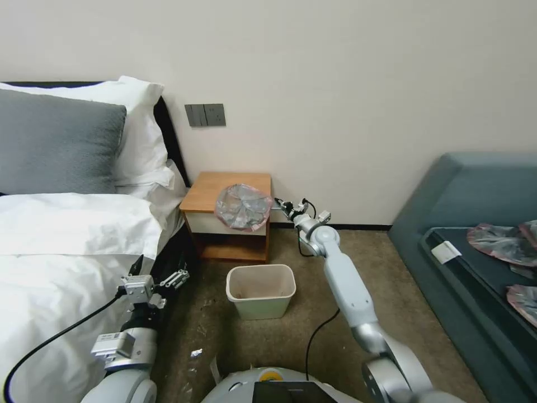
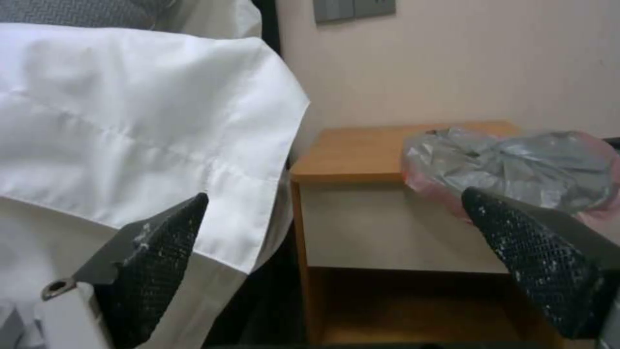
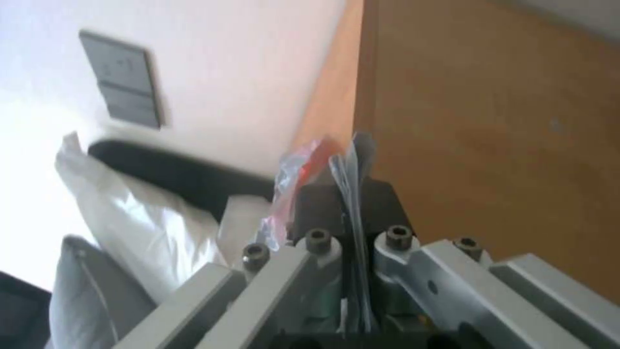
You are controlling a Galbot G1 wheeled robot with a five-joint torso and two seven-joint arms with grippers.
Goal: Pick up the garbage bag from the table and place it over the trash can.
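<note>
Right gripper pinching one garbage bag at the desk's edge.

One garbage bag (image 1: 244, 206) lies crumpled on the desk (image 1: 218, 187), overhanging its front right corner. The outstretched right gripper (image 3: 348, 203) is clamped on the bag's film. The left gripper (image 2: 336, 242), fingers spread apart, hangs low beside the bed (image 1: 61, 246). One trash can (image 1: 260, 290) stands on the floor below.

Table (image 1: 215, 190) against wall, garbage bag (image 1: 243, 206) on its front right corner, overhanging the edge. Trash can (image 1: 260, 291) on carpet floor (image 1: 291, 341) in front.
</note>
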